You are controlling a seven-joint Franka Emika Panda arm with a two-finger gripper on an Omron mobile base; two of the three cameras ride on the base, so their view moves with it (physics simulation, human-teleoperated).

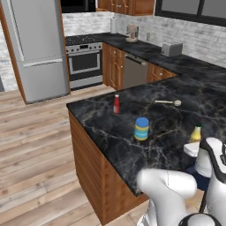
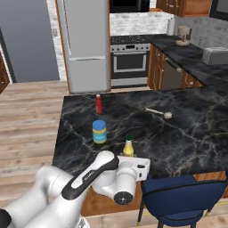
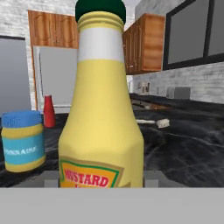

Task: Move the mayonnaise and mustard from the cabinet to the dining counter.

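The mustard, a yellow bottle with a dark green cap, looms close in the hand view. My gripper is shut on its lower body at the near edge of the dining counter. From the left base view the mustard rises just above my white hand. Whether its base rests on the marble is hidden. The mayonnaise stands upright on the counter a little left of and beyond the mustard, as a blue-lidded jar. Reddish-brown wall cabinets hang far behind.
A slim red bottle stands beyond the mayonnaise near the counter's far edge. A pale spoon-like utensil lies to the right. A blue chair sits under the counter's near edge. Stove and fridge stand across the wooden floor.
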